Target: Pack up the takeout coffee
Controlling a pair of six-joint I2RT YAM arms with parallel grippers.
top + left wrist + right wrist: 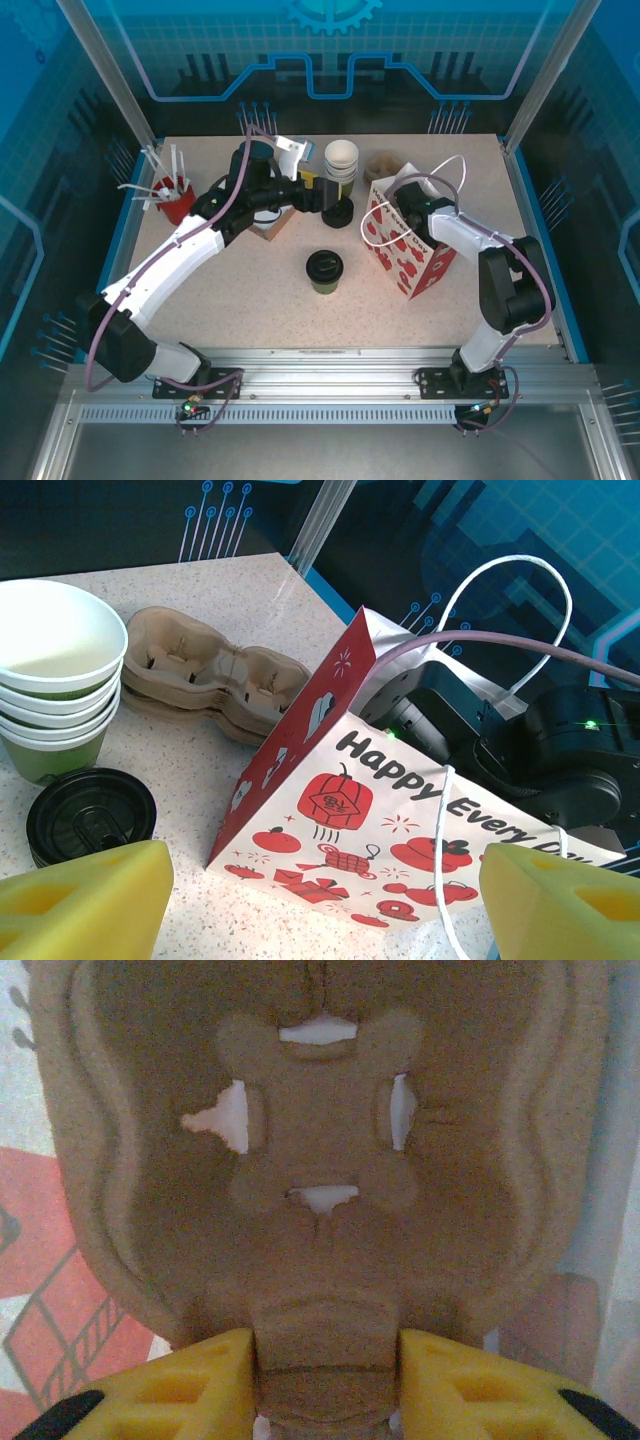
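The takeout coffee (324, 270), a green cup with a black lid, stands upright mid-table, apart from both grippers. To its right stands a red-and-white gift bag (402, 252) (400, 820). My right arm reaches down into the bag's mouth. In the right wrist view my right gripper (328, 1360) has its yellow fingers against both sides of the centre ridge of a brown pulp cup carrier (320, 1110) inside the bag. My left gripper (335, 197) (320, 900) hovers open behind the coffee, facing the bag, with nothing between its fingers.
A stack of lidless cups (342, 160) (55, 670) and a stack of black lids (340, 212) (90, 815) sit just by my left gripper. Spare pulp carriers (382, 165) (210, 675) lie behind the bag. A red holder of white sticks (173, 200) stands far left.
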